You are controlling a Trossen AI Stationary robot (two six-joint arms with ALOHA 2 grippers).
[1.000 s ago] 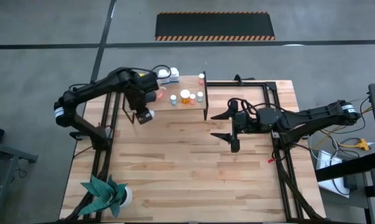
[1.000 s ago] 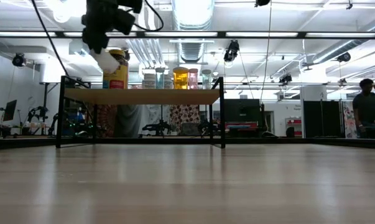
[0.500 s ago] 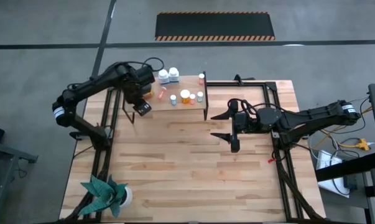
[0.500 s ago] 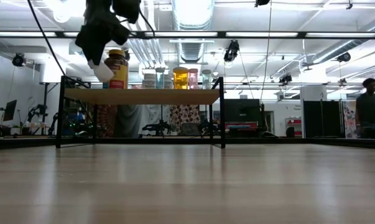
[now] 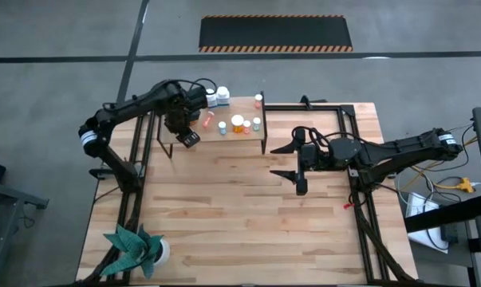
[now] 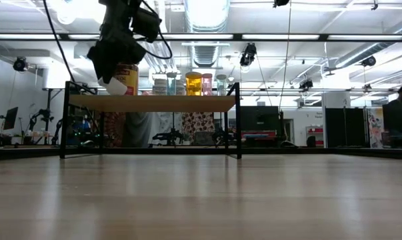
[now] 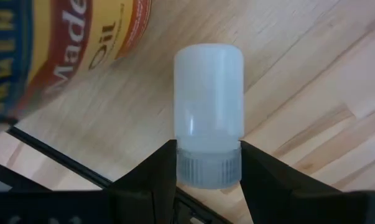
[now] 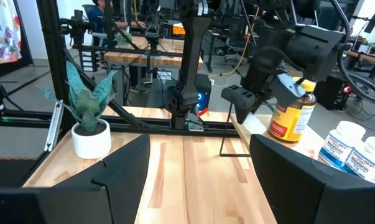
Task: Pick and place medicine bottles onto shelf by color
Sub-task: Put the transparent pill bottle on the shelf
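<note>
Left pincer [image 5: 189,139]: it hangs over the left end of the shelf [image 5: 248,135], clamped on a small white bottle [image 7: 209,134] by the ribbed cap, a dark finger [image 7: 151,177] on either side.
White bottle: it is held in the air, tilted, at about the height of the shelf board; in the low view it shows pale under the dark wrist, just in front of the amber jar [image 6: 126,79].
Amber jar: it stands upright on the left end of the shelf, with a yellow label.
Shelf: a light wooden board on thin black legs, at the far left part of the bench [image 5: 240,215].
Bottles on the shelf: a small pale-blue one [image 5: 222,127], an orange one [image 5: 238,123] and another small pale one [image 5: 256,123] stand in a loose row near the middle and right end; a white-capped pink one [image 5: 258,100] stands at the far right corner.
Bottles at the back of the shelf: two white bottles with blue labels [image 5: 217,96] stand together at the far edge of the board.
Right pincer [image 5: 289,162]: it waits over the middle of the bench, well apart from the shelf, fingers spread wide, holding nothing.
Plant [image 5: 136,249]: a green plant in a white pot sits at the near left corner of the bench.
</note>
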